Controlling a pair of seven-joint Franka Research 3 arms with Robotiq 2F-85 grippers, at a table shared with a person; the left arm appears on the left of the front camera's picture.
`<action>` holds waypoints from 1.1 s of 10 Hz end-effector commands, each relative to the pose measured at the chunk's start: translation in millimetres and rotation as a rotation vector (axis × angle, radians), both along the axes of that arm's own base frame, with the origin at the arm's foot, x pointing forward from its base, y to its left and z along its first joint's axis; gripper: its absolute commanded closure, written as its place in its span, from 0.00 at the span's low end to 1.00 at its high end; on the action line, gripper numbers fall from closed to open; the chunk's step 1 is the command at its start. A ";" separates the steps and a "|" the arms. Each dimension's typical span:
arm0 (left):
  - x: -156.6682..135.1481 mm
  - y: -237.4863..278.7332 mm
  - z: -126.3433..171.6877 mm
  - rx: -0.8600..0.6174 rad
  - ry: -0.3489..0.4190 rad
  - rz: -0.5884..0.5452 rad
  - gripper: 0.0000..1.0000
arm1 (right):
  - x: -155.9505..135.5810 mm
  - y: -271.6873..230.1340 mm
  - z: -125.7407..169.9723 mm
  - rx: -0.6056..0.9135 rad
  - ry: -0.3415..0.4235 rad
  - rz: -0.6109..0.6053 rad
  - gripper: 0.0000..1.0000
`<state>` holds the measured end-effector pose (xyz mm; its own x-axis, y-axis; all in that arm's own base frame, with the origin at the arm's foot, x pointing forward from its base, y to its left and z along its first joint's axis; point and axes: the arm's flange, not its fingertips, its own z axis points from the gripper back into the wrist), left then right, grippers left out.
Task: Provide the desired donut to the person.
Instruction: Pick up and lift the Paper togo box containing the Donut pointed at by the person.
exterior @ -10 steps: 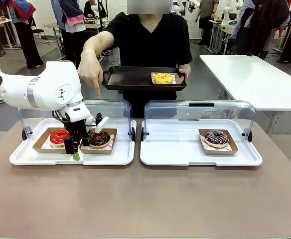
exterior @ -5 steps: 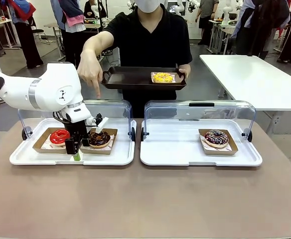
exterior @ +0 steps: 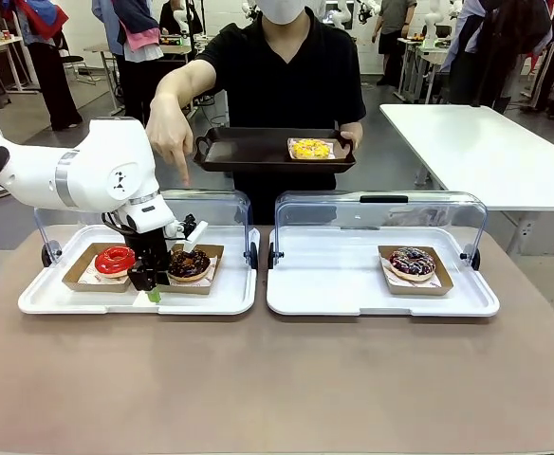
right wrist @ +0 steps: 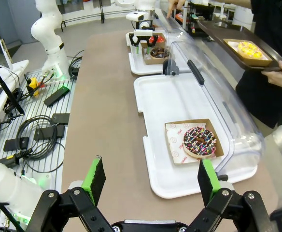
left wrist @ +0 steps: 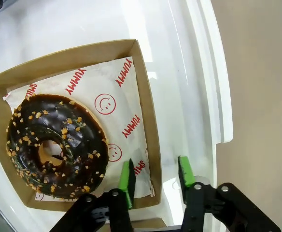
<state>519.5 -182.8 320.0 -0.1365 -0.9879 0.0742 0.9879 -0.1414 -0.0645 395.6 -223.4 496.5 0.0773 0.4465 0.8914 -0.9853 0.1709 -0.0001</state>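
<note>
A chocolate donut with nut bits (exterior: 190, 264) (left wrist: 56, 145) lies in a cardboard box (left wrist: 148, 125) on the left white tray (exterior: 211, 299), beside a red donut (exterior: 115, 260). My left gripper (exterior: 150, 287) (left wrist: 155, 176) is open and low. It straddles the box's side wall, with one green pad over the paper and the other outside. The person's hand (exterior: 171, 142) points down at this tray. Their other hand holds a dark tray (exterior: 249, 150) bearing a yellow donut (exterior: 310, 149). My right gripper (right wrist: 150, 181) hangs open above the table, far from a sprinkled donut (right wrist: 199, 141) (exterior: 412, 261).
The sprinkled donut's box sits on the right white tray (exterior: 334, 294). Both trays have clear lids (exterior: 381, 213) tipped up at the back. Bare brown table (exterior: 277, 379) stretches in front of the trays. Cables and a shelf (right wrist: 35, 116) lie beside the table.
My left gripper has shifted slightly right and down, onto the chocolate donut's box wall. The person's pointing hand and tray have stayed put.
</note>
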 end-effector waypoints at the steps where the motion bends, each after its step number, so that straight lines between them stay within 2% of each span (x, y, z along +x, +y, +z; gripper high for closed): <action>1: 1.4 1.7 -0.5 -0.009 -0.012 -0.010 0.92 | 0.6 -0.6 -0.5 0.010 0.001 0.005 0.00; 2: 0.6 1.5 -0.7 -0.009 -0.013 -0.010 1.00 | 0.6 -0.6 -0.5 0.010 0.001 0.005 0.00; 9: -1.7 4.1 3.3 0.012 -0.014 -0.049 1.00 | 0.6 -0.6 -0.5 0.010 0.001 0.005 0.00; 11: -17.0 0.8 15.0 0.065 0.023 -0.054 1.00 | 0.6 -0.6 -0.5 0.010 0.001 0.005 0.00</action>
<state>516.3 -182.9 326.8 -0.1748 -0.9831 0.0547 0.9819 -0.1782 -0.0642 395.6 -223.4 496.4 0.0774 0.4465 0.8914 -0.9853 0.1709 -0.0001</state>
